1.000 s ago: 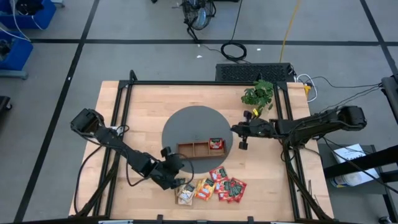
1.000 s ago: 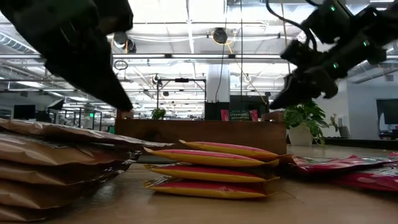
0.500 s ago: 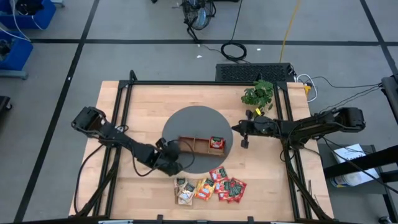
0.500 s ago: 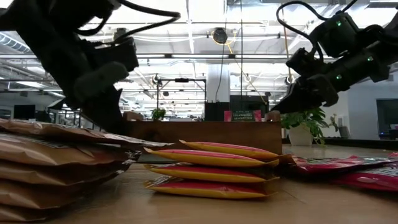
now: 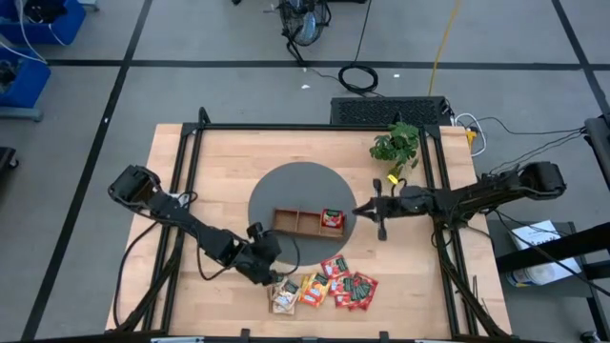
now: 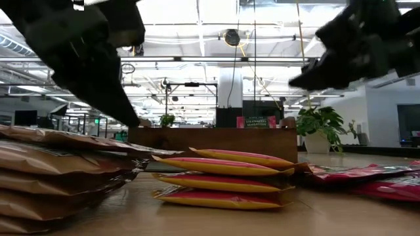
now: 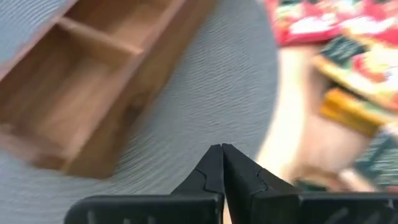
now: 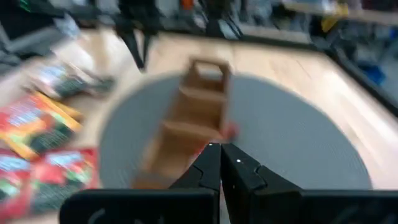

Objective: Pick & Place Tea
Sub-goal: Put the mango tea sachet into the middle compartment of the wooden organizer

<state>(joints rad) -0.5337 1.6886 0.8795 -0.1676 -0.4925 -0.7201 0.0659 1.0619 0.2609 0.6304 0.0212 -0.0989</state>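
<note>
1. While both grippers are pinched shut and empty, the left gripper (image 5: 270, 277) sits at the tea sachets (image 5: 324, 290) piled by the table's front edge — going in closed would just shove them.
2. One red sachet (image 5: 331, 219) is in the wooden tray (image 5: 307, 223); the right gripper (image 5: 362, 211) beside it could knock the tray.

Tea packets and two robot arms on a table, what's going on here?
A two-armed robot is sorting tea sachets into a wooden tray on a round grey mat. One red sachet lies in the tray's end compartment; the rest are piled near the table's front edge. The left gripper, shut and empty, is at the pile's edge. The right gripper, also shut and empty, is beside the tray.
</note>
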